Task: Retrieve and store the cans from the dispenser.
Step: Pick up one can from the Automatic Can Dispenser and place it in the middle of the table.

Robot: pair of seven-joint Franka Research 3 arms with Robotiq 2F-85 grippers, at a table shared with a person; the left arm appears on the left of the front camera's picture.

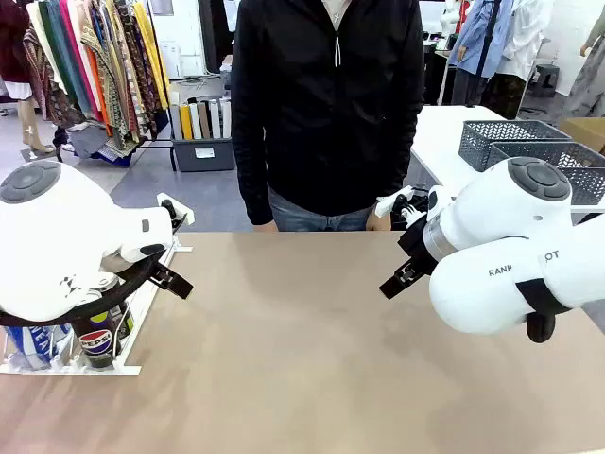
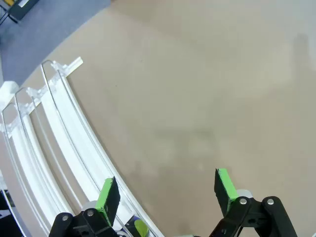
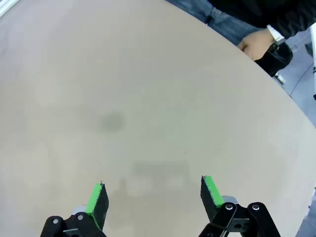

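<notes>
- I am holding my left tool [image 2: 165, 182] with its green pads wide apart and gripping nothing. It is hanging over the edge of the dispenser [image 2: 61, 123], so one pad is sitting above the rails and the other above bare desk [image 1: 302, 340].
- I am judging that the spread suits a slim can, ready to straddle one before closing.
- The cans [image 1: 96, 342] are standing at the dispenser's low end on my left side, bunched against the end stops. The slope is feeding them there. My left arm is hiding part of them, so I am not counting them.
- I am keeping my right tool [image 3: 154, 187] apart and empty too, hovering over open desk well away from the rack. I take it to be waiting out of the left arm's way.
- The person [image 1: 326, 104] is standing at the far edge, one hand [image 3: 256, 42] resting near the rim.
</notes>
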